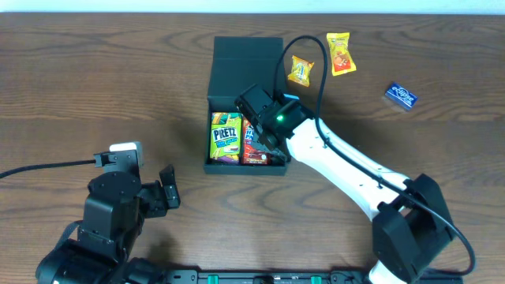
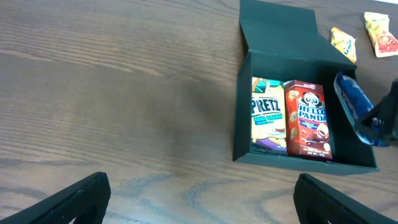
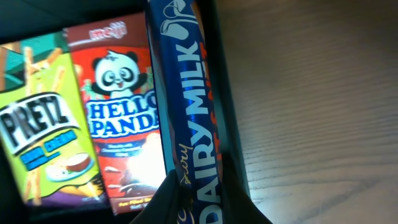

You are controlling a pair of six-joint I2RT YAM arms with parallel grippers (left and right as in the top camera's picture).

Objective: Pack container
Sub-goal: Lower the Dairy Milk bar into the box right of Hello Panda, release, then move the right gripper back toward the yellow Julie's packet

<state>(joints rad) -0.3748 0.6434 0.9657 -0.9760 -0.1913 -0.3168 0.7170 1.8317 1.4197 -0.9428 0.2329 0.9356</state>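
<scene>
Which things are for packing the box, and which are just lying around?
For the job: black box, Pretz box, Hello Panda box, Dairy Milk bar held by the right fingers.
Lying about, perhaps waiting: yellow packet, orange-yellow packet, blue packet.

Found container [image 1: 237, 55] open on bench [image 1: 95, 79], holding Pretz box [image 1: 225, 136] beside red box [image 1: 254, 150]. Observed right arm [image 1: 347, 170] stretched over its right side. Noted yellow packet [image 1: 301, 71] and orange packet [image 1: 340, 54] near the lid, blue packet [image 1: 401, 96] well apart.
</scene>
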